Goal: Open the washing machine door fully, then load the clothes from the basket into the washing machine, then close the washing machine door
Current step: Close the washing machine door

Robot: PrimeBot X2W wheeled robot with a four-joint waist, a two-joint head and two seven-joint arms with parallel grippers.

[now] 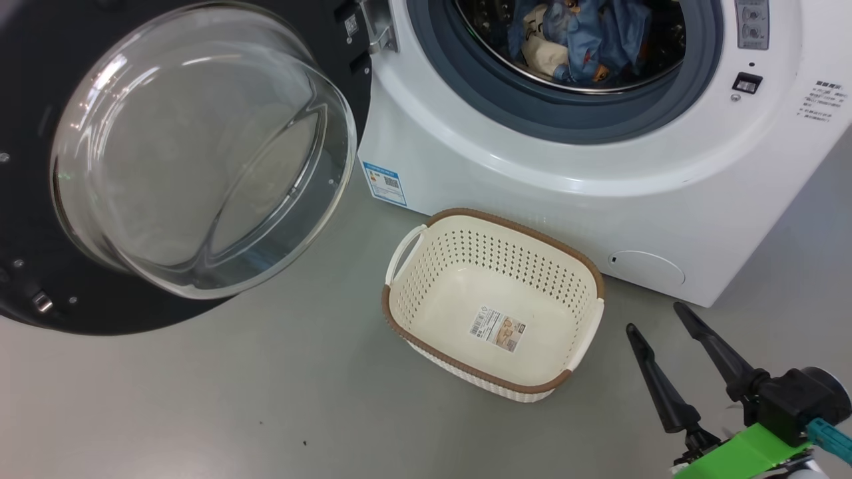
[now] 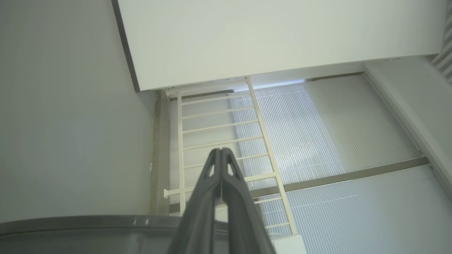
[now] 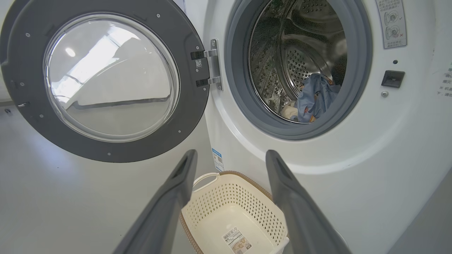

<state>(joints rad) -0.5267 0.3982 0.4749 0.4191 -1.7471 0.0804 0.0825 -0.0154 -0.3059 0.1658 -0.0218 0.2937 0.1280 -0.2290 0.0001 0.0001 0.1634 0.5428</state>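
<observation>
Right gripper [image 1: 653,317] is hovering spread, empty, left gripper [image 2: 221,151] pinched together; clothes [image 1: 586,33] sitting in drum [image 1: 480,21], basket [image 1: 526,230] bare, so step 3 is likely needing washing machine door [image 1: 200,153] swung closed.

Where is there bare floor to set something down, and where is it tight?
Free: the floor left of the basket, by the door, and between basket and right end effector. Tight: the strip between basket and washer, whose opening holds clothes.

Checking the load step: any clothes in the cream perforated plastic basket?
No, the cream perforated plastic basket holds just its label sticker; the light blue clothes lie in the steel drum.
</observation>
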